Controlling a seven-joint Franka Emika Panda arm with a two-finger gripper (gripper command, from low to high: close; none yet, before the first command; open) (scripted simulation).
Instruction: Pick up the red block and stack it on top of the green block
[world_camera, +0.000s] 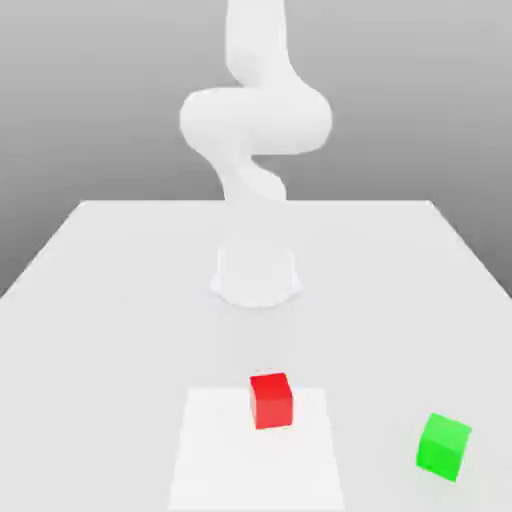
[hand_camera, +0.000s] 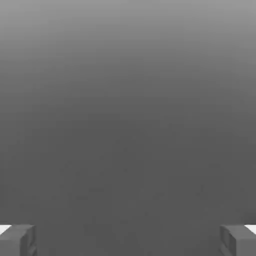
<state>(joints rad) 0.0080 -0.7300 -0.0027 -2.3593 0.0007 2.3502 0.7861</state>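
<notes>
We see the white arm (world_camera: 255, 120) rising from its round base (world_camera: 256, 275) on the white table (world_camera: 90, 300). We use the red block (world_camera: 271, 400) as landmark. It sits on the table on a slightly brighter square patch (world_camera: 215, 450), in front of the arm's base, nearer the camera in the exterior view. The green block (world_camera: 443, 445) lies on the table well apart from the red block, toward the exterior view's right and a bit nearer the camera; it is turned at an angle and off the patch. Blocks do not touch; nothing is stacked yet.

In the hand view we see the gripper (hand_camera: 128, 240) with its two grey fingertips (hand_camera: 17, 240) at opposite edges of the frame, jaws spread wide with only grey background between them. We see nothing held. Neither block is touched by the arm.
</notes>
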